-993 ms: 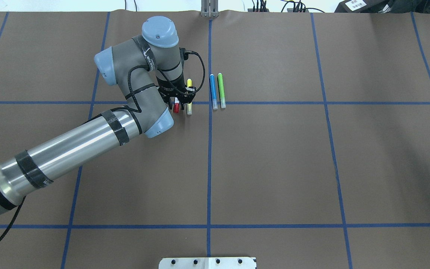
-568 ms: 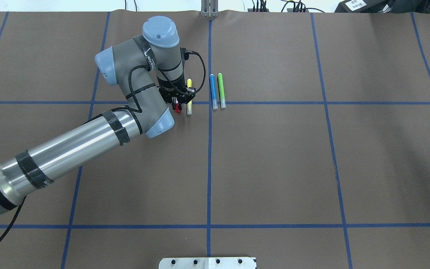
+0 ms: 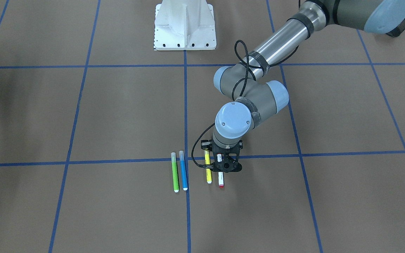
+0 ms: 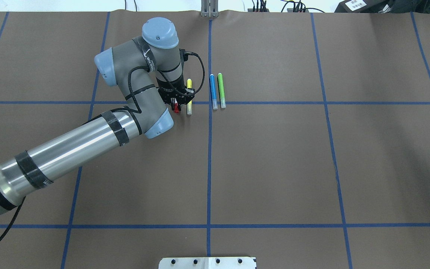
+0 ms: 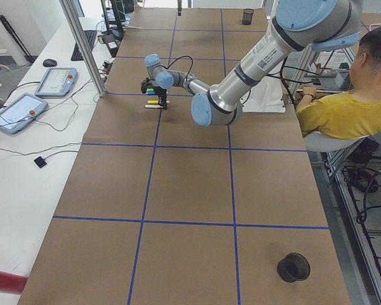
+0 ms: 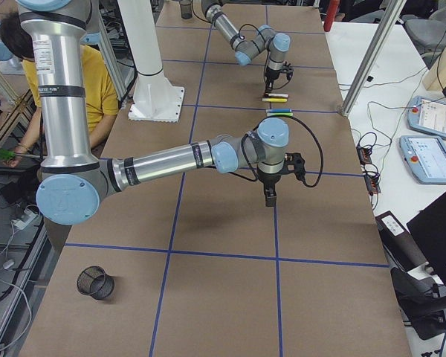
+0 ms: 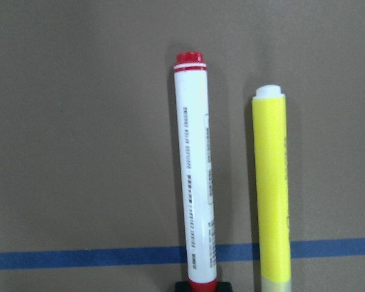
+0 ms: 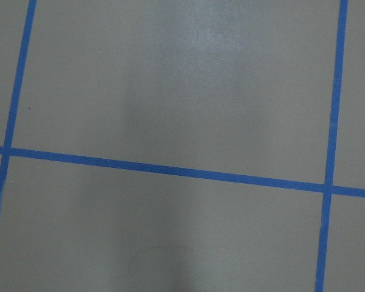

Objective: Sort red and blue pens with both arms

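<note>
Nearest in the right-end view, the right gripper (image 6: 270,199) hangs over bare brown table paper (image 6: 223,282), well apart from the pens; I cannot tell whether its jaws are parted. Farther on lie the blue pen (image 4: 213,91) and green marker (image 4: 221,90) side by side, then the yellow marker (image 7: 271,188). Farthest, the left gripper (image 4: 177,102) is clenched on the cap end of the red pen (image 7: 196,176), which lies flat just beside the yellow marker.
</note>
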